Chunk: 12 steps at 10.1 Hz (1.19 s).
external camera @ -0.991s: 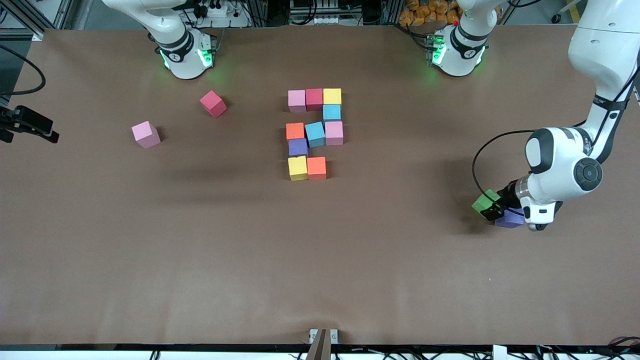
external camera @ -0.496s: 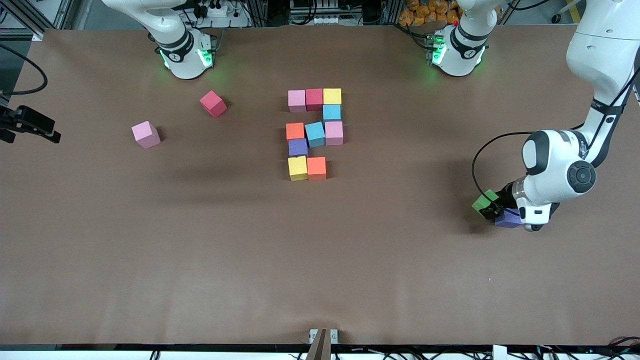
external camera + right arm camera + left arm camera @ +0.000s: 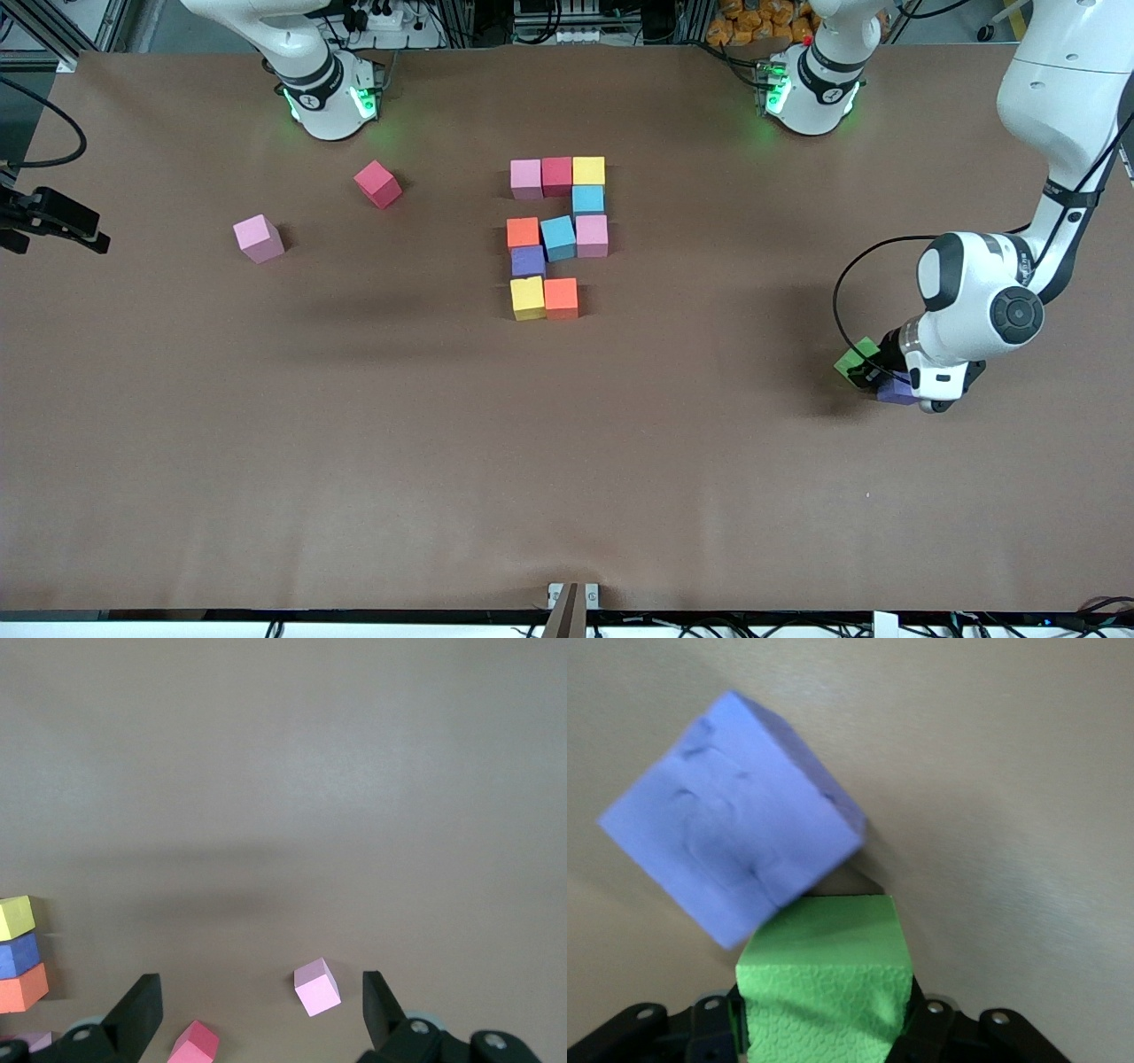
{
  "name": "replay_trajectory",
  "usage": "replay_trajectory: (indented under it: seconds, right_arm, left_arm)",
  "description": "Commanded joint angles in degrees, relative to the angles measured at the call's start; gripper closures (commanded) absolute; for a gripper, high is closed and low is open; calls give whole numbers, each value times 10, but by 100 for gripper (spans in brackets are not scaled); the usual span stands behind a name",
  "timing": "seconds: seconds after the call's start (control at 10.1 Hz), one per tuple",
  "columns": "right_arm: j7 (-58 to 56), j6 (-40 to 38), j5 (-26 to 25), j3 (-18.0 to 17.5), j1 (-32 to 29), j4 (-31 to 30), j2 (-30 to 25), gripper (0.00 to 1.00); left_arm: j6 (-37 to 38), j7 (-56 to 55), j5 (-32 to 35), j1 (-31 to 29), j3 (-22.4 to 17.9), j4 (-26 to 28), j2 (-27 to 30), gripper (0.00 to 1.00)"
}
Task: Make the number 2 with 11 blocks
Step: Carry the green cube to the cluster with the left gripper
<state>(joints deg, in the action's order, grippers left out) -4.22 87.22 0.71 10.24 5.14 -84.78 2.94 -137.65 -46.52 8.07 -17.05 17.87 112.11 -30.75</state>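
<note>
My left gripper [image 3: 868, 376] is low at the left arm's end of the table, shut on a green block [image 3: 824, 979] [image 3: 852, 358]. A purple block [image 3: 731, 837] [image 3: 895, 391] lies right beside the green one, corner to corner. Mid-table is the part-built number 2 [image 3: 556, 237] of mixed-colour blocks: pink, red and yellow in the row farthest from the front camera, yellow [image 3: 527, 298] and orange [image 3: 561, 298] in the nearest. My right gripper [image 3: 260, 985] waits open and high. A loose pink block [image 3: 316, 987] [image 3: 259, 238] and a red block [image 3: 195, 1044] [image 3: 377, 183] show between its fingers.
The two loose blocks lie toward the right arm's end, well apart from the digit. Bare brown table surface [image 3: 567, 461] stretches from the digit to the front edge. A cable [image 3: 837, 292] loops by the left arm's wrist.
The left gripper's jaws have shut on the green block, and the left arm has shifted slightly toward the table's middle. The right arm has not moved.
</note>
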Motion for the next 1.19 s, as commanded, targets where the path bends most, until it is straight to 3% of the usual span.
replay_trajectory:
  seconds: [0.0, 0.5, 0.69, 1.09]
  right_arm:
    - [5, 0, 0, -2, -7, -1, -7, 0]
    - [2, 2, 5, -10, -41, -24, -39, 0]
    - [-2, 3, 19, -33, -64, -24, -39, 0]
    - [-2, 1, 18, -34, -59, -18, -27, 0]
  left_arm:
    - [18, -87, 9, 37, 16, 2, 24, 81]
    - [26, -318, -24, 95, 97, 2, 43, 82]
    - [26, -379, -52, 143, 97, 1, 45, 83]
    - [23, -465, -96, 214, 96, -10, 40, 83]
